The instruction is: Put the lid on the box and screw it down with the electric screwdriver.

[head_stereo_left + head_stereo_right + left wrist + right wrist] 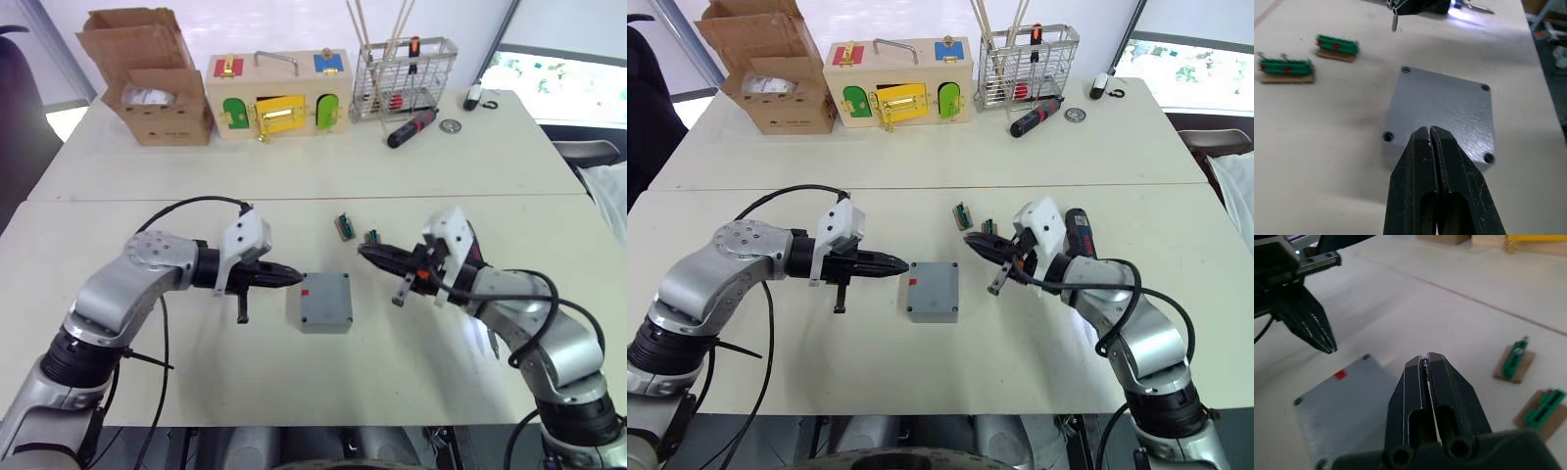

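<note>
The grey box (322,324) stands in the middle of the near table, with the flat grey lid (324,298) lying square on top of it. Dark holes show at the lid's corners (1444,112), and a small red mark sits at one corner. My left gripper (297,278) is shut and empty, its tip just left of the lid's edge. My right gripper (362,251) is also shut and empty, hovering above and to the right of the box. The black electric screwdriver (1080,235) lies on the table beside my right wrist, its tip light glowing.
Two small green parts on brown bases (344,226) (372,236) lie just beyond the box. At the back stand a cardboard carton (152,88), a wooden box with coloured doors (277,98) and a wire basket (404,73). A hand screwdriver (411,127) lies near the basket.
</note>
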Robot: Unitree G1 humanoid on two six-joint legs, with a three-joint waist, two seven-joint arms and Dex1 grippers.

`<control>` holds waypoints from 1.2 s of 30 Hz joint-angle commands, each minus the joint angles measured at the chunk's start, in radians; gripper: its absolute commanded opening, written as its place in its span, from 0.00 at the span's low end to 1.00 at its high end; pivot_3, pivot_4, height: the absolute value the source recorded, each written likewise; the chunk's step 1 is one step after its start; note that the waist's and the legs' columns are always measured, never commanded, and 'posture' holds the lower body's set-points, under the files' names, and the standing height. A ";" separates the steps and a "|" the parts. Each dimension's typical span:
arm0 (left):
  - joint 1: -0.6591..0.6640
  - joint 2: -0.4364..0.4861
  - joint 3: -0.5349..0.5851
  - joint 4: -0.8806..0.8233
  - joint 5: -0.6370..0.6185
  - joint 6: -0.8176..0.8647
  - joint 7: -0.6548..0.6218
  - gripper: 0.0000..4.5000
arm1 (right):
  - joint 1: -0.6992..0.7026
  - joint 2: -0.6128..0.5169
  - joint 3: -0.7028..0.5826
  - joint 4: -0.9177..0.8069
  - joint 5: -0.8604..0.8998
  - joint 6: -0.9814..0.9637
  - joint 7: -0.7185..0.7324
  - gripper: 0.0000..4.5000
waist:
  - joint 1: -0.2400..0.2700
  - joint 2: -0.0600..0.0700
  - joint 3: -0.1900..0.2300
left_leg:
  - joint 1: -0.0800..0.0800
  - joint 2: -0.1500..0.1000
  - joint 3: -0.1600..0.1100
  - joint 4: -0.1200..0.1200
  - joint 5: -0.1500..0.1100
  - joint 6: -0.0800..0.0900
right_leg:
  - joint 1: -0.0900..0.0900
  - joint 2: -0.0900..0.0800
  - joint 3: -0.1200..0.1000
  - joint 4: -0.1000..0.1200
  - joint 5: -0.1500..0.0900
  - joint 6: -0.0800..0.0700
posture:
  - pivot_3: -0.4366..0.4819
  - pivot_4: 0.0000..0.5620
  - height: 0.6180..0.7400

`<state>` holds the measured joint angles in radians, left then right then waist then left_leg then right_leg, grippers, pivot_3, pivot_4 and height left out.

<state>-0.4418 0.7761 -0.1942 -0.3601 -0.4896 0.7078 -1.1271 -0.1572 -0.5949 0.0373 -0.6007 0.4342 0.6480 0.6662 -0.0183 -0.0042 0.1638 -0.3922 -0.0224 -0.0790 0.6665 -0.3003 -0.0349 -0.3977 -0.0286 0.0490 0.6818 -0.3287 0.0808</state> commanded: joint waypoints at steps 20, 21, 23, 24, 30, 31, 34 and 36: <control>0.025 -0.003 -0.025 -0.064 0.009 -0.018 0.022 0.00 | 0.043 0.016 0.077 -0.025 -0.025 -0.025 -0.040 0.00 | 0.005 0.000 0.000 | 0.000 0.000 0.000 0.001 0.000 0.000 | 0.001 0.000 0.000 0.000 0.000 0.000 | 0.48 0.27 1.00; 0.026 -0.003 -0.024 -0.067 0.009 -0.016 0.024 0.00 | 0.045 0.015 0.080 -0.024 -0.028 -0.027 -0.039 0.00 | 0.005 0.000 0.000 | 0.000 0.000 0.000 0.001 0.000 0.000 | 0.001 0.000 0.000 0.000 0.000 0.000 | 0.48 0.27 1.00; 0.026 -0.003 -0.022 -0.069 0.008 -0.014 0.026 0.00 | 0.047 0.016 0.083 -0.017 -0.032 -0.033 -0.038 0.00 | 0.005 0.000 0.000 | 0.000 0.000 0.000 0.001 0.000 0.000 | 0.001 0.000 0.000 0.000 0.000 0.000 | 0.48 0.27 1.00; 0.026 -0.003 -0.021 -0.070 0.007 -0.013 0.026 0.00 | 0.046 0.017 0.085 -0.012 -0.035 -0.038 -0.038 0.00 | 0.005 0.000 0.000 | 0.000 0.000 0.000 0.001 0.000 0.000 | 0.001 0.000 0.000 0.000 0.000 0.000 | 0.48 0.27 1.00; 0.030 0.000 -0.016 -0.071 0.006 -0.010 0.030 0.00 | 0.035 0.023 0.078 0.016 -0.043 -0.050 -0.039 0.00 | 0.005 0.000 0.000 | 0.000 0.000 0.000 0.001 0.000 0.000 | 0.001 0.000 0.000 0.000 0.000 0.000 | 0.48 0.27 1.00; 0.030 0.000 -0.016 -0.071 0.006 -0.010 0.031 0.00 | 0.033 0.026 0.072 0.016 -0.036 -0.048 -0.040 0.00 | 0.005 0.000 0.000 | 0.000 0.000 0.000 0.001 0.000 0.000 | 0.001 0.000 0.000 0.000 0.000 0.000 | 0.48 0.27 1.00; 0.031 -0.002 -0.016 -0.069 0.006 -0.011 0.034 0.00 | 0.030 0.025 0.065 0.014 -0.027 -0.042 -0.038 0.00 | 0.005 0.000 0.000 | 0.000 0.000 0.000 0.001 0.000 0.000 | 0.001 0.000 0.000 0.000 0.000 0.000 | 0.48 0.27 1.00; 0.032 -0.003 -0.015 -0.069 0.006 -0.011 0.035 0.00 | 0.031 0.024 0.062 0.011 -0.022 -0.038 -0.037 0.00 | 0.005 0.000 0.000 | 0.000 0.000 0.000 0.001 0.000 0.000 | 0.001 0.000 0.000 0.000 0.000 0.000 | 0.48 0.27 1.00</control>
<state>-0.4062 0.7728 -0.2216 -0.4002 -0.4751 0.6972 -1.0952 -0.1198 -0.5740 0.1164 -0.5739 0.3970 0.6094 0.6258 -0.0131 -0.0043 0.1638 -0.3921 -0.0227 -0.0791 0.6671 -0.3003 -0.0350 -0.3971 -0.0290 0.0488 0.6818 -0.3287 0.0808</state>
